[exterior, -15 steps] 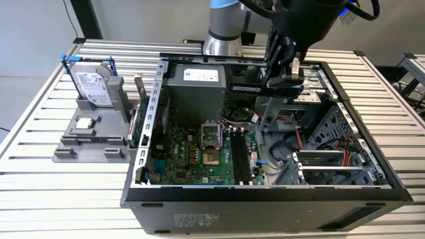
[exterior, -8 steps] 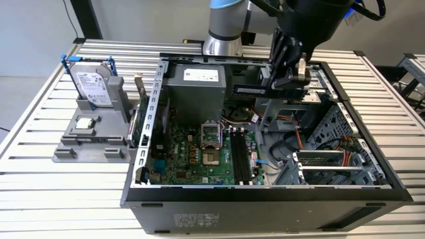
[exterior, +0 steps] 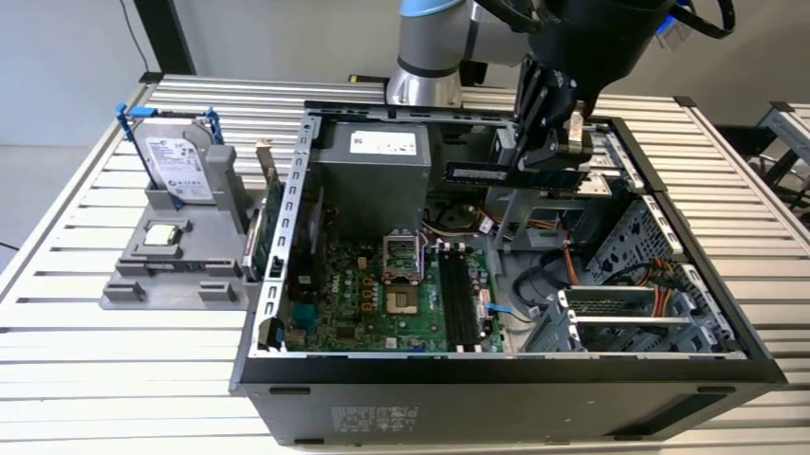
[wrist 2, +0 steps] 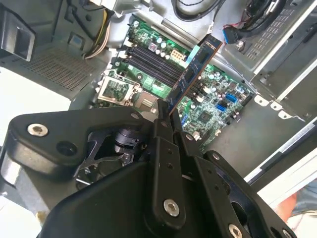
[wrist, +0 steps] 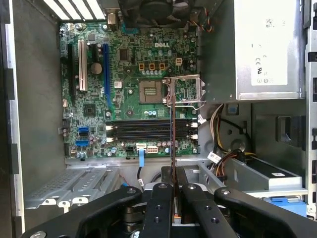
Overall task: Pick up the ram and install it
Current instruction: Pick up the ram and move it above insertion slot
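While the gripper (exterior: 553, 156) hangs over the far side of an open computer case (exterior: 506, 398), it is clenched on the ram (exterior: 487, 173), a long, thin, dark stick of circuit board. In the exterior view the ram is held level in the air. Its middle is pinched between the black fingers and one end reaches out toward the exterior view's left, just short of the grey power supply (exterior: 374, 171). It is raised above the case floor and is not seated in any slot.

The case lies on its side on a slatted metal desk (exterior: 76, 379). A green motherboard (exterior: 367, 303) covers its floor, with black memory slots (exterior: 458, 303) running near to far beside the processor socket (exterior: 398, 256).

In the second wrist view the gripper (wrist 2: 166, 111) grips the ram (wrist 2: 194, 67) near its middle, and the stick tilts out over the motherboard (wrist 2: 208, 109). In the first wrist view the ram (wrist: 173, 134) appears edge-on as a thin line rising from the gripper (wrist: 173, 173) and crossing the memory slots (wrist: 148, 131).

On the desk at the exterior view's left, well apart from the gripper, a grey fixture (exterior: 165, 284) holds an upright silver hard drive (exterior: 177, 161) with blue brackets and a small square processor chip (exterior: 161, 234).
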Motion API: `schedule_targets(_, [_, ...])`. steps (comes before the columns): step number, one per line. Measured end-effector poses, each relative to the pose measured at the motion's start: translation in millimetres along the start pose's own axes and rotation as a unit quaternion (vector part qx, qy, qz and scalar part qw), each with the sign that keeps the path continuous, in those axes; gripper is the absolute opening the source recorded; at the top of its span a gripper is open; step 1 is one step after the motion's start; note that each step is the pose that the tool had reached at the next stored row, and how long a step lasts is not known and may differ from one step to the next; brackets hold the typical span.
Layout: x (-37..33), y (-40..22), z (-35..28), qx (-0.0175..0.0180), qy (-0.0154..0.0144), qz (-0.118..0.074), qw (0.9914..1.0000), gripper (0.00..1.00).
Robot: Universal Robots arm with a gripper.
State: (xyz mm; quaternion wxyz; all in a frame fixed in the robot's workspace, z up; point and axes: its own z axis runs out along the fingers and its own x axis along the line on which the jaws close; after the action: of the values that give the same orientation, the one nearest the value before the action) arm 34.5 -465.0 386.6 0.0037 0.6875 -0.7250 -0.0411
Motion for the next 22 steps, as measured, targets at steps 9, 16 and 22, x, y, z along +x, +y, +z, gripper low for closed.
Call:
schedule_targets(9, [0.0,0.0,0.0,0.0001,0.0000,0.000,1.00000,0.00])
schedule_targets(16, [-0.1,0.0,-0.1,0.0009,-0.0009,0.015,0.99989,0.00])
schedule_targets(22, [0.0,0.0,0.0,0.0034,-0.0041,0.064,0.99795,0.00])
